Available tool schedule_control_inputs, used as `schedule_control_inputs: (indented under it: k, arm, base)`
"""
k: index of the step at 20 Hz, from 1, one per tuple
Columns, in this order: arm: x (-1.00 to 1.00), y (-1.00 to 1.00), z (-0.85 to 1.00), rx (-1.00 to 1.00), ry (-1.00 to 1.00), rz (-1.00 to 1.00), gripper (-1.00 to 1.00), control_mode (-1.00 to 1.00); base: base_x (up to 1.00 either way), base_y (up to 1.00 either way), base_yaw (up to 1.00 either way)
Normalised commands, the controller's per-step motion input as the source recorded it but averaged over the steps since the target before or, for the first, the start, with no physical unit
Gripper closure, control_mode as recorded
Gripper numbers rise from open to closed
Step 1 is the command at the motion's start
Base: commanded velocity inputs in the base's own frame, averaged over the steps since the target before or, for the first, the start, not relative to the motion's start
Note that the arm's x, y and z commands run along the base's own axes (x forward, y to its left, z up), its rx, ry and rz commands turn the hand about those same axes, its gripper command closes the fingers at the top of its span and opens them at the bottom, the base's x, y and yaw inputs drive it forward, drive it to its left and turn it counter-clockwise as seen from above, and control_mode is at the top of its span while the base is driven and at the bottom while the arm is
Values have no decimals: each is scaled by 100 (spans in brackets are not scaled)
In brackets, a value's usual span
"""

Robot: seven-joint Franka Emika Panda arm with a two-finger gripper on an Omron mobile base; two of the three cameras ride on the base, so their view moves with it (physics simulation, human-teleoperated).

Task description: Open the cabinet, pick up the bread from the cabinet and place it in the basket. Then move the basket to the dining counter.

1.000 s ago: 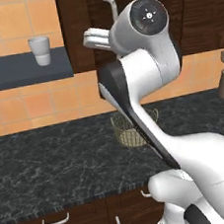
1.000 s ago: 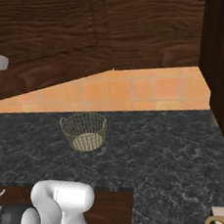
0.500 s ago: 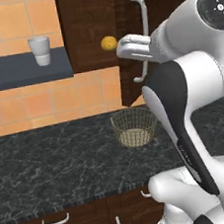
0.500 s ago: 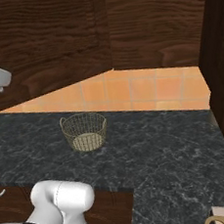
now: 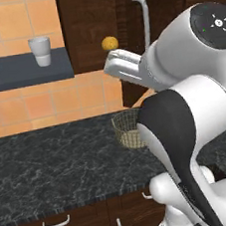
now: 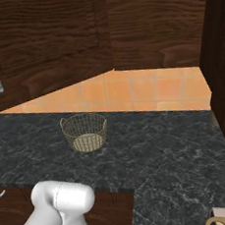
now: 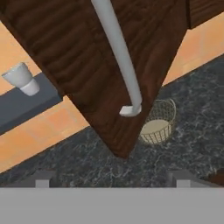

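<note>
1. Hovering just off the cabinet [image 6: 42, 38] door's handle [image 7: 119, 57], gripper [image 7: 113, 178] spread wide, gripping nothing.
2. Having let go of the handle since earlier; bread [image 5: 109, 43] sitting inside, above the basket [image 6: 85, 132].

You were in a kitchen: dark wood cabinet [image 6: 42, 38], black granite worktop [image 6: 153, 149], orange tiled wall [image 5: 43, 101], cups [image 5: 40, 51] on a shelf [image 5: 24, 70].
</note>
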Motion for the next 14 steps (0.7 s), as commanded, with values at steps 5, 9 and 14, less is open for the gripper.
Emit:
schedule_control_inputs:
  k: [5,9,14]
  arm:
    - [22,80,-13,28,-1,-57,-100,-100]
    - [62,42,-22,29,-23,-29,-100,-100]
    - [66,26,-42,27,-26,-7,-100,-100]
  base:
    - [0,0,0]
    - [0,0,0]
    - [0,0,0]
